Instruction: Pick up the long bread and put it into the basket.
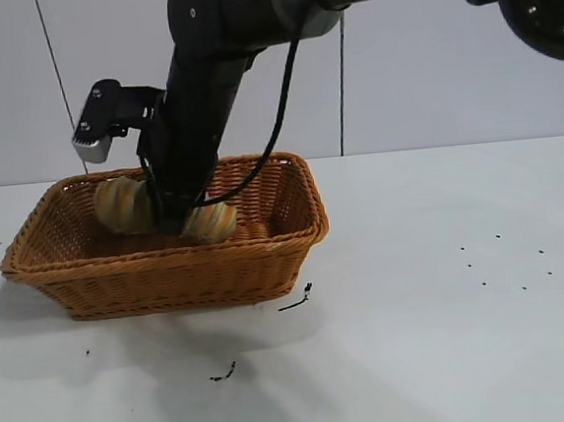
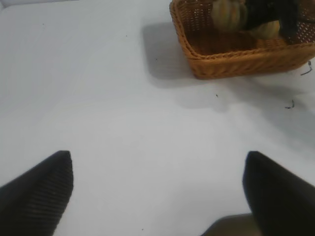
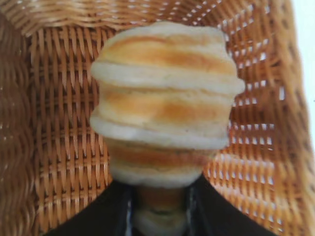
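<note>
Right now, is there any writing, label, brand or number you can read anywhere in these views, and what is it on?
None: no readable text on the orange-brown woven wicker basket, the striped tan-golden long bread, either black hand or the white table. The dark specks on the table are marks, not letters.

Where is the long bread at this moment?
In the exterior view the long bread is inside the basket, at the table's left side, gripped by the right end effector.

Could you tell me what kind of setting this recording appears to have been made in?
Probably a robotics lab test bench, not a kitchen: a bare white table against plain pale wall panels, and the right end effector holding the long bread inside the basket. The left end effector hovers open over the table.
</note>
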`<state>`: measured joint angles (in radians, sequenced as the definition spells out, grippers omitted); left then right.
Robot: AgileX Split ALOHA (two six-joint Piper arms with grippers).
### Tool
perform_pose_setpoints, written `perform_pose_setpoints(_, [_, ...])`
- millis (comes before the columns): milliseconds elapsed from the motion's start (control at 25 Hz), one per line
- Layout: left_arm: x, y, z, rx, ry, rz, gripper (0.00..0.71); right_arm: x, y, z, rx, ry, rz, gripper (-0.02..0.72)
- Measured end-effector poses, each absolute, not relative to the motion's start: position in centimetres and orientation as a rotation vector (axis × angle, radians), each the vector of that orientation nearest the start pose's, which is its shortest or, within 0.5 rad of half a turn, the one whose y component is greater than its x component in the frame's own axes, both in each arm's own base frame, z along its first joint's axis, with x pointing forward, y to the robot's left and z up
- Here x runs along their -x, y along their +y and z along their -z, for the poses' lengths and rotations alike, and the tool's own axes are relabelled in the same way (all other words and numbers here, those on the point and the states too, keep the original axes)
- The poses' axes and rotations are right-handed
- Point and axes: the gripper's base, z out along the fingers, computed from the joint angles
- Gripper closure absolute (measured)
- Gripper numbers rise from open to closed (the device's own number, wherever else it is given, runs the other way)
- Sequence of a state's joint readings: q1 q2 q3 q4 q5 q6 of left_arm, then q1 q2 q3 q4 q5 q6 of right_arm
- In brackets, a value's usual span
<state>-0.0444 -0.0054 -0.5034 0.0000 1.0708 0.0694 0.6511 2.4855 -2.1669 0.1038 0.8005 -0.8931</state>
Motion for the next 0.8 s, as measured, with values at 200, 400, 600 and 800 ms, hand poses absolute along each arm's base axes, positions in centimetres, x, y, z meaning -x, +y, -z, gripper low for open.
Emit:
perform_pose_setpoints(200, [0.7, 0.0, -27.7, -0.116, 2.042, -0.016, 0.014, -42.8, 33.3, -16.5, 1.736, 1.891, -0.032, 0.072])
perform_pose_setpoints(400, [0.7, 0.0, -27.7, -0.116, 2.042, -0.016, 0.014, -42.9, 32.0, -21.2, 1.545, 1.97, -0.079, 0.072])
perform_pose_setpoints(600, [0.7, 0.0, -27.7, -0.116, 2.042, -0.016, 0.014, -43.4, 29.0, -25.6, 1.055, 2.241, -0.222, 0.072])
perform_pose_setpoints(800, [0.7, 0.0, -27.7, -0.116, 2.042, -0.016, 0.014, -45.2, 24.4, -26.6, 0.651, 2.431, -0.205, 0.072])
